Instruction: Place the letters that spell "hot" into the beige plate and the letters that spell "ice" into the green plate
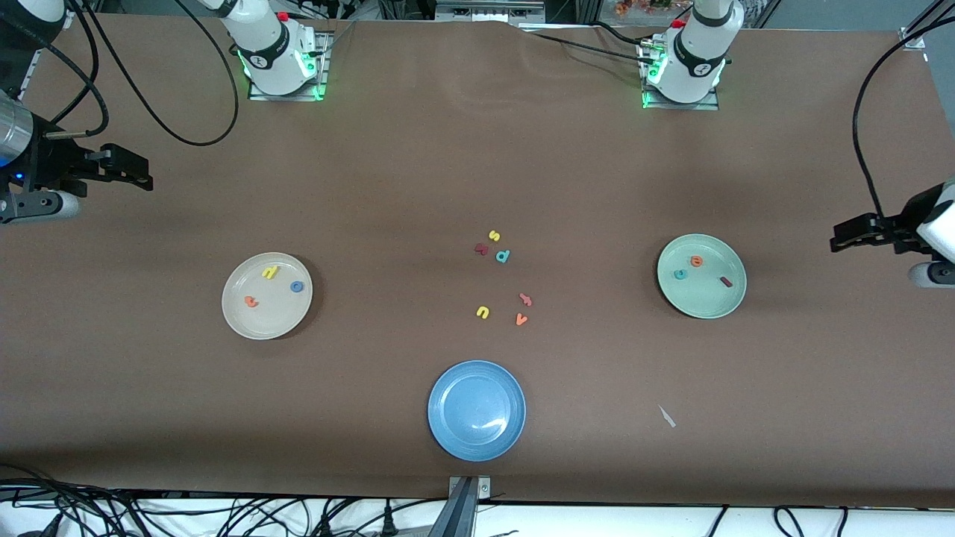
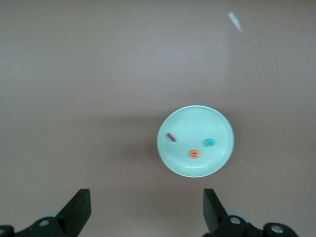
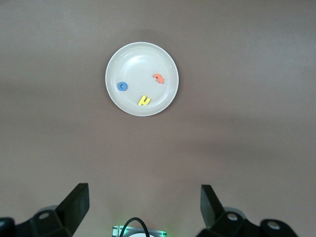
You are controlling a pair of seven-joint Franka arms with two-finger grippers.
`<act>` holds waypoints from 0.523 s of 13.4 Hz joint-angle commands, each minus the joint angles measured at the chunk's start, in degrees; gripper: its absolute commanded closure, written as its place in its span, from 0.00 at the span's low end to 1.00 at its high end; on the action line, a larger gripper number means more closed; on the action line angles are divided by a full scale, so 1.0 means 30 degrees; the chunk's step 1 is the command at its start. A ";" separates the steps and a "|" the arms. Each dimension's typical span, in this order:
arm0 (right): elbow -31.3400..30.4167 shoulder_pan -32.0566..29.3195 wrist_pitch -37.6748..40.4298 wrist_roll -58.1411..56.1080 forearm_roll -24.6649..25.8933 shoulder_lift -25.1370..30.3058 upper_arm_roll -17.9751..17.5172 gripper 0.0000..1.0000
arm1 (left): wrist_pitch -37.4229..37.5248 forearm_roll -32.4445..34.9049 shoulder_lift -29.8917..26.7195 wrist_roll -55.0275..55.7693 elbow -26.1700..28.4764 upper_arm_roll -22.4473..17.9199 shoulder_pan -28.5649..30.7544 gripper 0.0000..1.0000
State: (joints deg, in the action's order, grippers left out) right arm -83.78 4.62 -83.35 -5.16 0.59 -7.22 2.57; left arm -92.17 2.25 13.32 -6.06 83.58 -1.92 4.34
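Brown covering spreads over the whole table (image 1: 418, 171), and from the front view the blue plate (image 1: 477, 410) serves as the landmark, sitting close to the camera's edge at the middle. Toward the right arm's end from it, and farther from the camera, lies the beige plate (image 1: 267, 295) with the yellow "h" (image 1: 270, 272), the blue "o" (image 1: 297, 286) and the orange "t" (image 1: 251, 302) inside it. Toward the left arm's end from the blue plate, also farther from the camera, lies the green plate (image 1: 701, 276) holding the teal "c" (image 1: 680, 274), the orange "e" (image 1: 697, 261) and the dark red "i" (image 1: 725, 282). Farther from the camera than the blue plate, loose on the table, are a yellow "s" (image 1: 494, 236), a dark red letter (image 1: 481, 249), a teal "d" (image 1: 503, 256), a yellow "u" (image 1: 483, 312), an orange "v" (image 1: 521, 319) and one more orange letter (image 1: 526, 300). The right gripper (image 1: 138, 173) waits above the table's edge at its own end, empty; the left gripper (image 1: 847, 237), also empty, is still moving toward its end.

From the left wrist view, the left gripper's fingers (image 2: 79, 210) stand spread wide with nothing between them, the green plate and its three letters well apart from them.

From the right wrist view, the right gripper's fingers (image 3: 76, 205) are equally wide apart and empty, the beige plate with its three letters well apart from them.
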 commanded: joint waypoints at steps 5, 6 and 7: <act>0.1967 -0.0045 0.0245 0.0021 -0.0315 -0.0524 0.0021 0.00 | 0.1720 -0.0074 -0.2329 -0.0411 0.0003 -0.0238 0.0429 0.00; 0.1999 0.0013 0.0187 -0.0008 -0.0286 -0.0553 -0.0008 0.00 | 0.1720 -0.0193 -0.2358 -0.0442 -0.0027 -0.0238 0.0517 0.00; 0.1970 -0.0015 0.0215 0.0021 -0.0228 -0.0525 -0.0008 0.00 | 0.1575 -0.0165 -0.2243 -0.0471 -0.0027 -0.0238 0.0459 0.00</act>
State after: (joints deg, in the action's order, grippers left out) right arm -80.05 4.64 -83.42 -5.15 0.59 -7.83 2.55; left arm -87.52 2.27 6.69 -6.11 83.23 -2.86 5.44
